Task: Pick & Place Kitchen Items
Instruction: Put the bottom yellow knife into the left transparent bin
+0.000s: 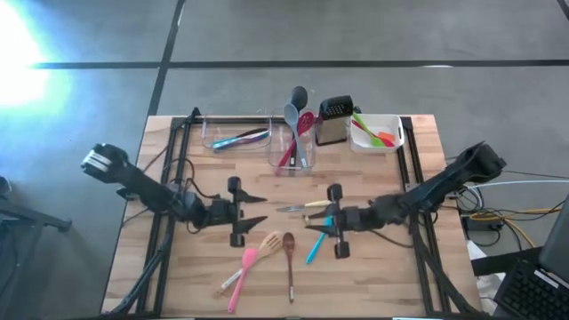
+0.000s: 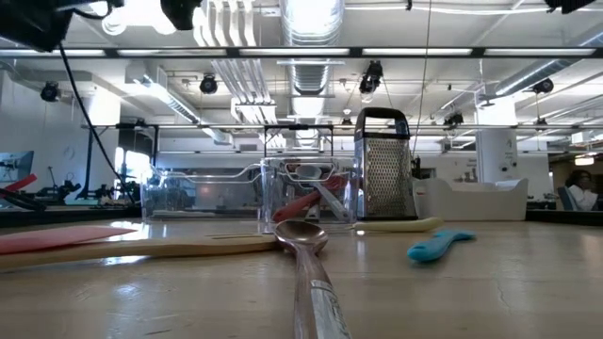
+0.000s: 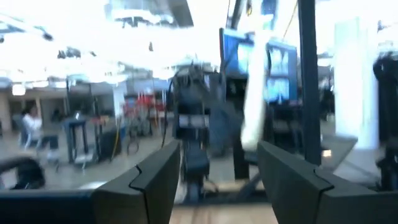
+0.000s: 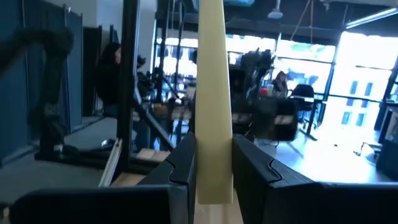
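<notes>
High view: right gripper (image 1: 322, 221) pinches a pale-handled utensil (image 1: 300, 207) mid-table; left gripper (image 1: 253, 210) spread, empty; some utensils already in the clear tub (image 1: 292, 153).
Low view: wooden spoon (image 2: 303, 247), blue spatula (image 2: 439, 244) left on the table.
Right wrist view: fingers (image 4: 181, 163) clamp the pale handle.

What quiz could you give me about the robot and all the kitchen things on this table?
1. True or false: the right end effector grips a pale yellow-handled utensil.
2. What stands between the tall clear plastic tub and the white plastic tub? A) steel box grater B) pink bowl C) glass bottle
3. Fill in: the left end effector is open and holds ____.

Key: 1 true; 2 A; 3 nothing.
</notes>
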You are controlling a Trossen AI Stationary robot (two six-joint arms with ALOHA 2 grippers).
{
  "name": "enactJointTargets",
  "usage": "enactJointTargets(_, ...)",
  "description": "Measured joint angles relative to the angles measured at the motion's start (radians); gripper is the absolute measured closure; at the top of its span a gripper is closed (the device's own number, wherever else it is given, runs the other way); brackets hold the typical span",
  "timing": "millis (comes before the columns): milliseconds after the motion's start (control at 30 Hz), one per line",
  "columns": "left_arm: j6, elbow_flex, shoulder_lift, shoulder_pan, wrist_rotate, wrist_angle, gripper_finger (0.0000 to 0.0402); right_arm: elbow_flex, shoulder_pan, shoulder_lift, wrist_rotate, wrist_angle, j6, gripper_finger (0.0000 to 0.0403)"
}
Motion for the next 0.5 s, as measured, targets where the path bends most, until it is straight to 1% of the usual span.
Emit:
enactJointTargets(67, 0.003, 0.025, 0.047, 0.021, 0.050, 0.060, 0.0183, 0.007, 0.000, 0.038, -0.002, 0.005, -0.002, 0.0343)
enactJointTargets(167, -0.024, 0.088, 0.088, 0.054, 0.153, 0.041, 0.0183, 0.032, -0.002, 0.083, -0.002, 0.007, -0.003, 0.0343)
enactJointTargets(233, -0.042, 0.135, 0.100, 0.069, 0.221, -0.022, 0.0183, 0.053, -0.006, 0.110, -0.003, 0.013, -0.002, 0.0343)
enactJointTargets(300, -0.050, 0.195, 0.107, 0.075, 0.265, -0.101, 0.0183, 0.054, -0.007, 0.122, -0.002, 0.007, 0.000, 0.0343)
enactJointTargets(500, -0.052, 0.371, 0.121, 0.076, 0.289, -0.416, 0.0184, 0.073, -0.018, 0.143, -0.010, 0.016, 0.014, 0.0343)
